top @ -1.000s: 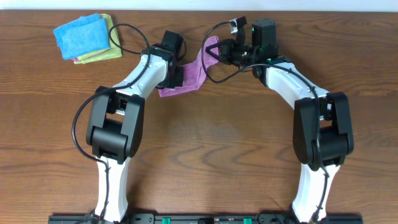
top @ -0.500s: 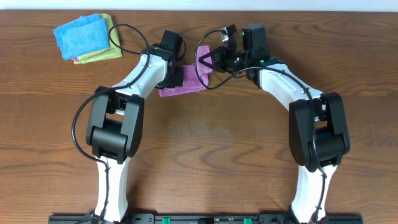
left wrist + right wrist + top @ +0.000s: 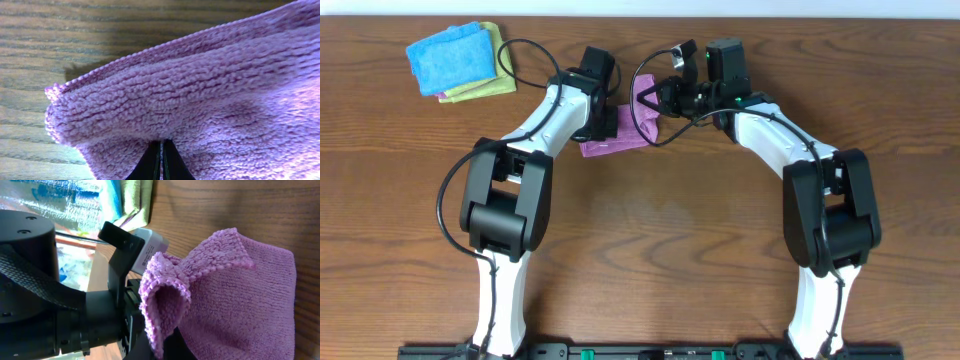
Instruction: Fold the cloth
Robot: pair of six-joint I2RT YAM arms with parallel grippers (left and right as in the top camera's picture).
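Both arms reach forward and inward, elbows out, wrists meeting over the far middle of the surface; left tool is pinched tight on the cloth beneath a doubled edge; right tool is likewise clamped on a raised corner, which puckers into a loop; the cloth lies partly folded between them; lilac, looped terry pile, beaded hem; the surface is dark-grained wood.

Fuzzy, looped terry cloth — soft, matt — on smooth wood-grain table.
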